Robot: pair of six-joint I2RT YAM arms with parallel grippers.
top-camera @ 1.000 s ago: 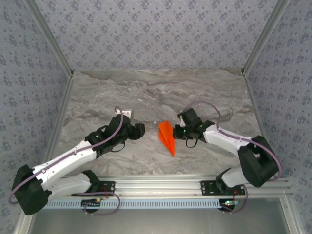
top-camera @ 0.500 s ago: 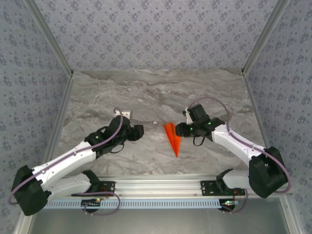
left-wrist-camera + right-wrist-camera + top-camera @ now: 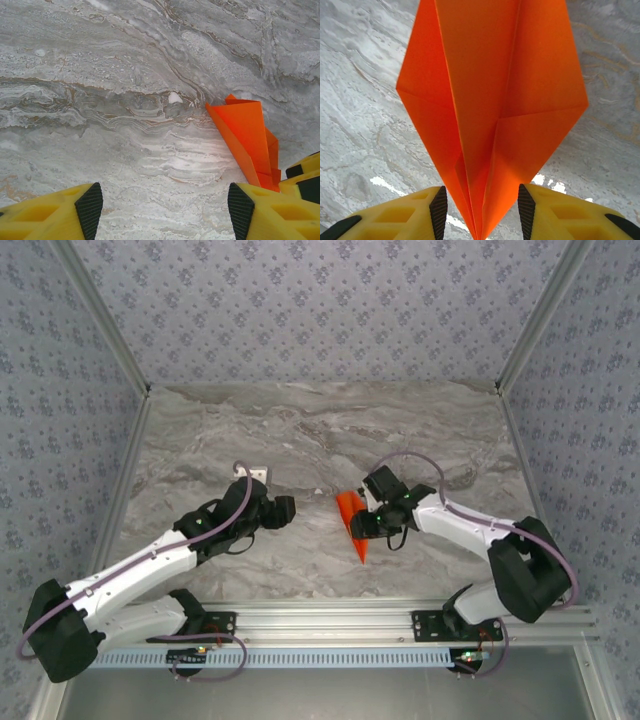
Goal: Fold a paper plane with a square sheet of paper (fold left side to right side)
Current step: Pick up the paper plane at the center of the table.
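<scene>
Top external: paper plane (image 3: pixel 352 523) lies near the centre of the table (image 3: pixel 300 430), slightly toward the near edge, nose pointing at that edge, with the right gripper (image 3: pixel 364 525) at its right side. Right wrist: jaws parted, plane tapering down between the pads, not clamped. Left gripper (image 3: pixel 160 210) released and empty, apart from the plane.

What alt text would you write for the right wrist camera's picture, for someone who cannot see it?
A folded orange-red paper plane, seen close up against a grey marbled tabletop, points its narrow tip down between two yellow jaws with black pads. The jaws stand apart, one on each side of the tip.
</scene>
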